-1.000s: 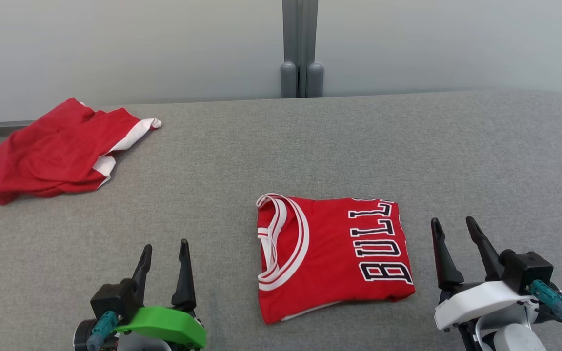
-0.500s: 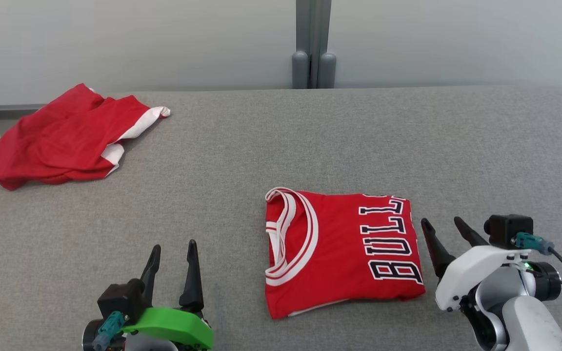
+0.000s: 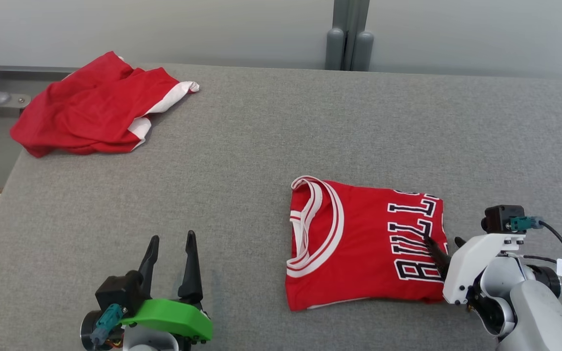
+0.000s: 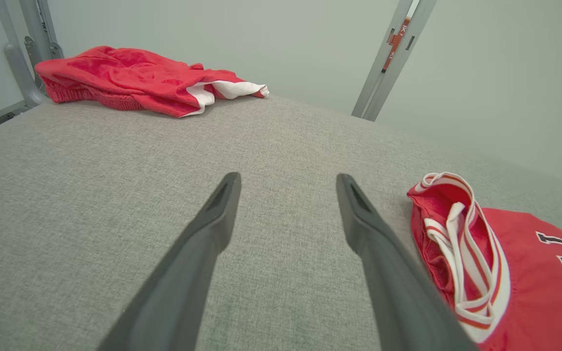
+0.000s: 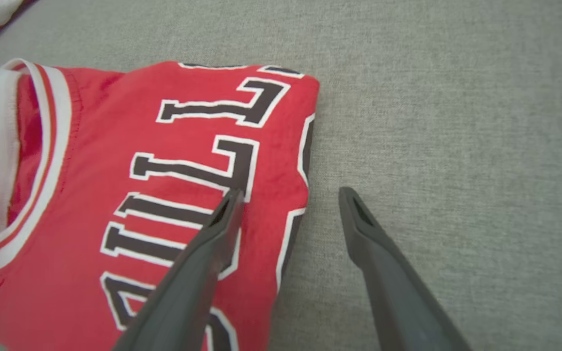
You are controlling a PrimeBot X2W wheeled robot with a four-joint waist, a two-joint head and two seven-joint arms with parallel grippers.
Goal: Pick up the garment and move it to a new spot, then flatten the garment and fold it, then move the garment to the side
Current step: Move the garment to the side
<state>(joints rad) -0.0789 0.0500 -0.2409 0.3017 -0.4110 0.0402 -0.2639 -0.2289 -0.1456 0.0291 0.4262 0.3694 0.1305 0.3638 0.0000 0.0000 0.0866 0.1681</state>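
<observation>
Head view is showing me the grey fabric surface [image 3: 261, 146], which is taking up most of the picture, with a pale wall [image 3: 164, 24] running behind its far edge.

On the far left corner of the surface a pair of red shorts [image 3: 95, 112] with white panels is lying crumpled, and part of it is hanging over the left edge. In the left wrist view I am seeing the shorts' ribbed waistband.

The folded red jersey [image 3: 359, 243] is lying flat on the near right part of the surface, well apart from the shorts. Its white-striped neckline is pointing to my left and its black, white-edged lettering is running along its right side.

My right tool [image 3: 443, 240] is sitting at the jersey's right edge with its fingers spread and nothing between them. In the right wrist view I am watching it [image 5: 291, 195] straddle that edge, with one finger over the lettering and the other over bare grey fabric. I cannot tell whether either finger is pressing down.

My left tool [image 3: 172, 237] is hanging over bare surface at the near left, fingers spread and gripping nothing, with the jersey's neckline just off to its right in the left wrist view.

A grey post [image 3: 349, 34] is standing against the wall behind the surface.
</observation>
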